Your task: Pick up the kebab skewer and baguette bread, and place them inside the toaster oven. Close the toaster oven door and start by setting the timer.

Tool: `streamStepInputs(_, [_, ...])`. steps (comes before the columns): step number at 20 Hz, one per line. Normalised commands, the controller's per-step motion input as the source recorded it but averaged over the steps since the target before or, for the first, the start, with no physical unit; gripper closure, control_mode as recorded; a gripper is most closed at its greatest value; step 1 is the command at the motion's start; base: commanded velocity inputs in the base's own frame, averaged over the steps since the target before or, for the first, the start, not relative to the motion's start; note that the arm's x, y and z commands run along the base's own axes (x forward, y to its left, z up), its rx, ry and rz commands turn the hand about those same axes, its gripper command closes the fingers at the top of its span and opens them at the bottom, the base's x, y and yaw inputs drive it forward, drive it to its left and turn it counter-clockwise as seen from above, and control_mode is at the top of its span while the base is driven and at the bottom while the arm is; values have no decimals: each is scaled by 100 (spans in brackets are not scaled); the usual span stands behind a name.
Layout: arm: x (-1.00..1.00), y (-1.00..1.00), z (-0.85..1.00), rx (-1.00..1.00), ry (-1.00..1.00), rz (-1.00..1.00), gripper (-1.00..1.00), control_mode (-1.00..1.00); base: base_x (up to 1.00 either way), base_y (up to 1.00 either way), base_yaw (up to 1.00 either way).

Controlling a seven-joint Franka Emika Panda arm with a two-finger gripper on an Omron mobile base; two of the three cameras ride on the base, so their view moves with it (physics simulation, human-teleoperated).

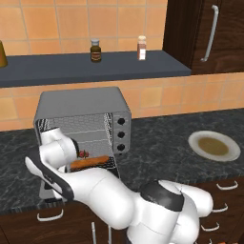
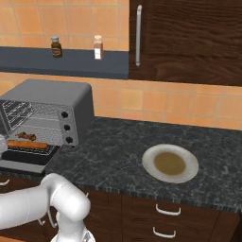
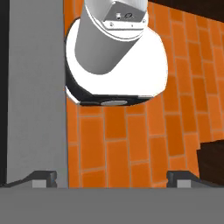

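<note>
The toaster oven [image 1: 81, 107] [image 2: 52, 101] stands on the dark counter. Its door [image 2: 24, 166] is folded down flat in front. On the wire rack, slid out over the open door, lies the orange-brown baguette bread [image 1: 88, 163] [image 2: 27, 144]. The kebab skewer [image 1: 85, 154] [image 2: 27, 136], with red and dark chunks, rests just behind it. My arm's wrist [image 1: 50, 177] hangs low at the door's front left and hides most of the door. In the hand view my gripper [image 3: 113, 177] is open with nothing between its tips. It looks down past a grey door edge [image 3: 37, 87] at the orange floor.
A white plate [image 1: 214, 146] [image 2: 170, 163] with a brown patch sits on the counter to the right. Two bottles [image 1: 96, 50] [image 1: 141, 47] stand on the dark shelf above. A dark cabinet [image 2: 184, 38] hangs at upper right, and drawers [image 2: 163, 208] run below the counter edge.
</note>
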Motion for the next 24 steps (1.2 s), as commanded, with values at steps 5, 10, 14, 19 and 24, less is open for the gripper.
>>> streamStepInputs(5, [45, 0, -23, -7, 5, -7, -100, -100, 0, 0, 0])
streamStepInputs(10, [51, 0, -19, -4, 1, -6, -100, -100, 0, 0, 0])
streamStepInputs(14, [33, 0, -28, -3, 0, -6, -100, -100, 0, 0, 0])
streamStepInputs(19, [55, 0, -35, -5, -4, -4, -100, -100, 0, 0, 0])
streamStepInputs(24, [61, 0, -27, -4, -2, -2, -100, -100, 0, 0, 0])
